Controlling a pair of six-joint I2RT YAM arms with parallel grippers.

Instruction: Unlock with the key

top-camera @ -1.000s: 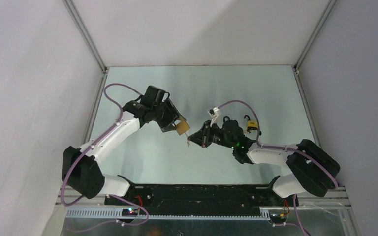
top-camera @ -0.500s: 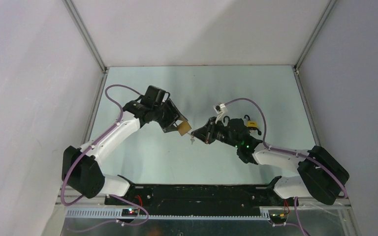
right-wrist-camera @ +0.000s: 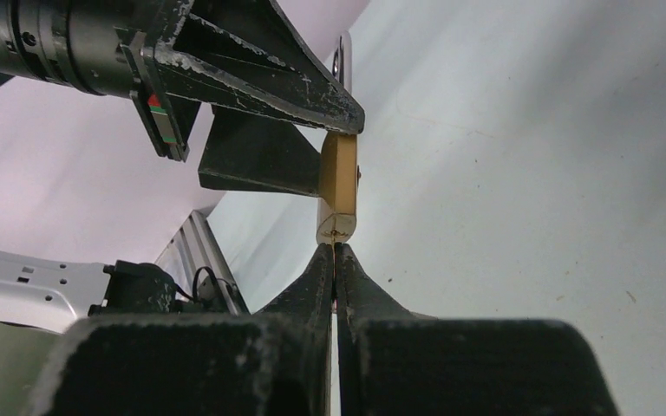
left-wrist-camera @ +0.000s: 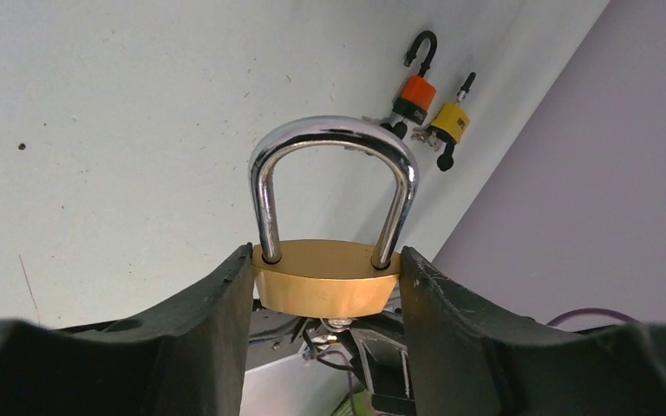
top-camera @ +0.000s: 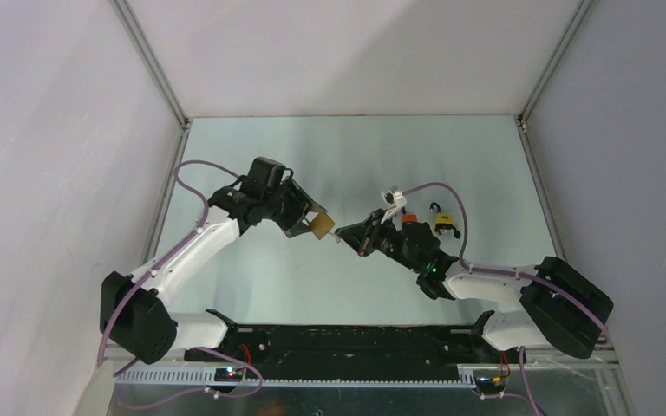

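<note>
Moved: right gripper [top-camera: 342,236] has risen a little since a second ago; it was already at the lock then. Lock itself has barely shifted.
Left fingers: left gripper [left-wrist-camera: 325,257] about half spread, pads clamped on both ends of the padlock [left-wrist-camera: 325,283] body.
Right fingers: pinched fully together on the key [left-wrist-camera: 338,324], tips almost against the lock's bottom face.
Key: only a thin silver sliver shows at the middle of the underside; insertion depth, can't tell.
Padlock look: oblong brass body, rounded ends, scuffed edges; chrome shackle [left-wrist-camera: 334,139] with both legs seated in the body, so closed.
Padlock position: held above the table [left-wrist-camera: 95,130], mid-workspace between the two arms, shackle pointing away from the right gripper.
Behind: orange padlock [left-wrist-camera: 416,91] and yellow padlock [left-wrist-camera: 451,121] lie side by side on the table, black shackles, well apart from the held lock.
</note>
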